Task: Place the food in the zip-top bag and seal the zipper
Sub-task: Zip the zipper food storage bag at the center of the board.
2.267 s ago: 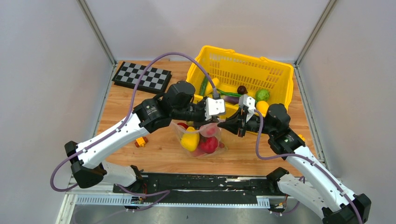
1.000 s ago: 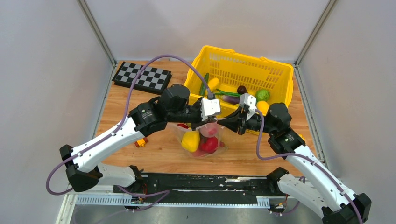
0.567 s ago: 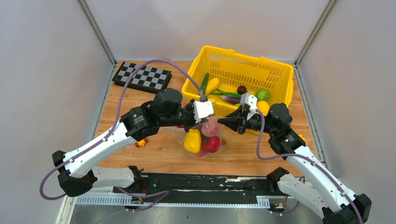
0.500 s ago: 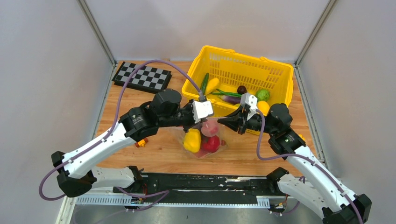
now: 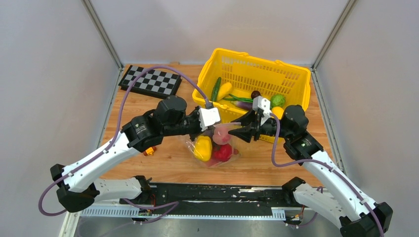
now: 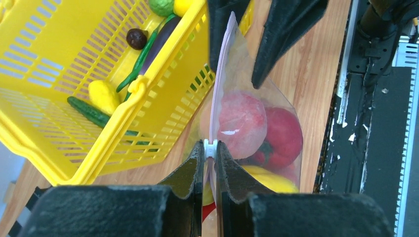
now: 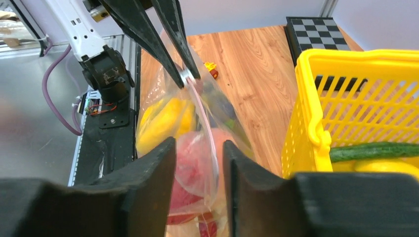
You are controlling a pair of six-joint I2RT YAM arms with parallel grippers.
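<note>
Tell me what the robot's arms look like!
Both arms are white tubes with chunky black joints. A purple cable loops along the left arm and the right arm. The left gripper and right gripper have pointy black fingers and a small white box.

In left claw (image 6: 210, 146): zip-top bag (image 6: 238, 74) slider

Bag (image 5: 217, 145): thin clear plastic film, shiny, crinkly. Zipper (image 6: 216, 94): smooth pink plastic strip, small white plastic slider. Food (image 5: 222, 152) inside: smooth glossy plastic in red, pink & yellow. Basket (image 5: 257, 74): hard yellow plastic, slotted walls, semi-gloss. Table (image 5: 168, 163): light wood-grain top, fairly matt. Board (image 5: 150, 81): flat b/w checks, matt. Left gripper (image 6: 210, 146) & right gripper (image 7: 198, 143): matt black plastic fingers. Arm (image 5: 99, 160): smooth white plastic shell. Base plate (image 5: 222, 191): dark, scuffed, looks like metal.
</note>
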